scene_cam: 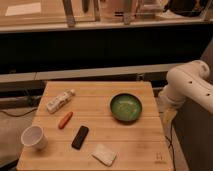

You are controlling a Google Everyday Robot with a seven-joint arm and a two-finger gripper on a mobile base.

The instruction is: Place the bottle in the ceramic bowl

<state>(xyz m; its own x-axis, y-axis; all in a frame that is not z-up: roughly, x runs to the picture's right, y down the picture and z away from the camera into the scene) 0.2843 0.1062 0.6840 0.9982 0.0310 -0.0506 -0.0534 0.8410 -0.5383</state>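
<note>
Left of the ceramic bowl (126, 107) lies the bottle (60, 101), probably light, slick and rigid; grip across its labelled middle. The claw is in view, right of the ceramic bowl; I cannot tell its state.

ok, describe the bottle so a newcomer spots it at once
On the wooden table, go to the far left corner: the bottle lies on its side there, just beyond the orange carrot. It alone is pale, long and labelled; the white cup nearby stands upright. The robot's hand shows at the right, below its white arm.
</note>
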